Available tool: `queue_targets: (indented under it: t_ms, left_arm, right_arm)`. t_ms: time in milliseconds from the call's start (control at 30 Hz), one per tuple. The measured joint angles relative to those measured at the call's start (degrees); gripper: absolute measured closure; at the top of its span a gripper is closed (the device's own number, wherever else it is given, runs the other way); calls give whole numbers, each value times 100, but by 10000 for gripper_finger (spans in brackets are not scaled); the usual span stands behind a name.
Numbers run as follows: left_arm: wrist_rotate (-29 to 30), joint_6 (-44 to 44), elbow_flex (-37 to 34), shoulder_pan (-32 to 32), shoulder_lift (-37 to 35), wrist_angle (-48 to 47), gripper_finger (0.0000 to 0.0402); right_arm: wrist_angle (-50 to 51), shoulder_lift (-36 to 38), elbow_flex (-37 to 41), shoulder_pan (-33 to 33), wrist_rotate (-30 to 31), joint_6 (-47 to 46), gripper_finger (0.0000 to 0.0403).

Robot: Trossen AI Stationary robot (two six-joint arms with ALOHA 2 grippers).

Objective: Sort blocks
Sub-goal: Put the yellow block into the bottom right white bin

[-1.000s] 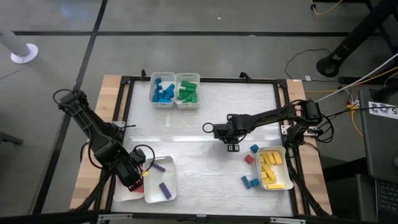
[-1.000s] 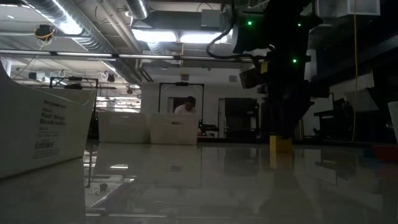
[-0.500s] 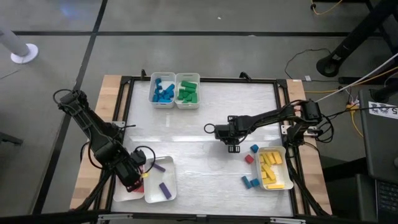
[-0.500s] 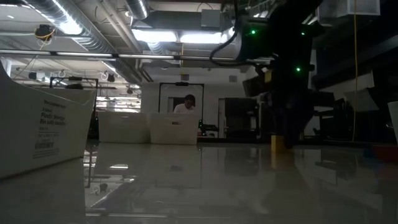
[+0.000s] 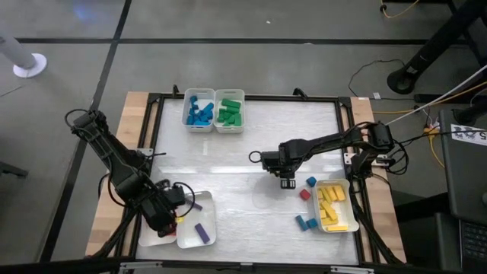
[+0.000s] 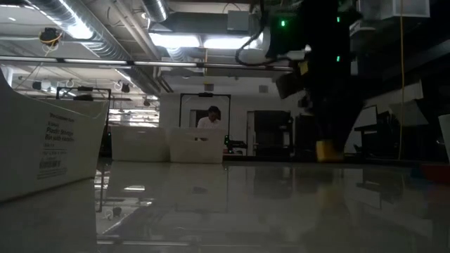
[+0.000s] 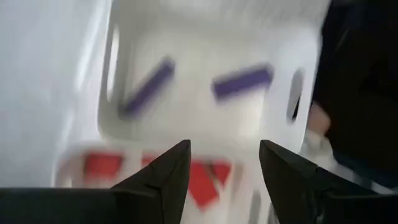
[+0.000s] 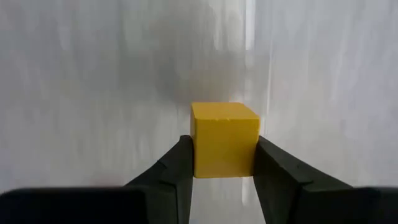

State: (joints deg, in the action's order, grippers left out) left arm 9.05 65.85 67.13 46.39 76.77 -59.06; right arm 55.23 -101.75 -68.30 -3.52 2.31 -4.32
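Right end effector (image 8: 224, 163) clamped on a small yellow plastic cube (image 8: 224, 139), held over the pale glossy table (image 5: 251, 144) near its middle, just beside loose red and blue blocks (image 5: 307, 188). Same cube seen low above the surface in the low view (image 6: 328, 150). Left end effector (image 7: 224, 167) parted and holding nothing, hovering over the white rectangular trays at the near left corner (image 5: 199, 225), purple bars (image 7: 241, 81) and red blocks (image 7: 202, 180) below. Elsewhere: yellow blocks in a white tray (image 5: 335, 207) at the right; blue (image 5: 199, 111) and green blocks (image 5: 229, 111) in trays at the far edge.
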Motion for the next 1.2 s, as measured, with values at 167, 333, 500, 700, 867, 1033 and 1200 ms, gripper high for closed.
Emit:
queue_targets:
  t_ms: [167, 333, 500, 700, 867, 1033, 1200]
  left_arm:
    - [1704, -1231, 2, -132, 1, 549, 221]
    - [2956, -2535, 2, -510, 0, 847, 221]
    - [3011, -3669, -131, -1114, 33, 1726, 221]
    - [2711, -4544, -686, -1769, 36, 3058, 221]
    - [2361, -4734, -1086, -2099, 37, 3948, 221]
    - [2164, -4921, -1355, -2250, 68, 4728, 221]
    - [2110, -5017, -1483, -2262, 276, 5492, 221]
  right_arm:
    - [1343, 0, -871, -239, -64, -262, 272]
    - [2502, 0, -1690, -738, -150, -1092, 269]
    - [3340, 0, -2095, -1544, -155, -2179, 269]
    - [3475, -2, -1956, -2743, -148, -3744, 267]
    - [3479, 0, -1669, -3666, -147, -5349, 266]
    - [3482, 0, -1404, -4384, -88, -6541, 265]
    - [3482, 0, -1085, -4873, -87, -7177, 265]
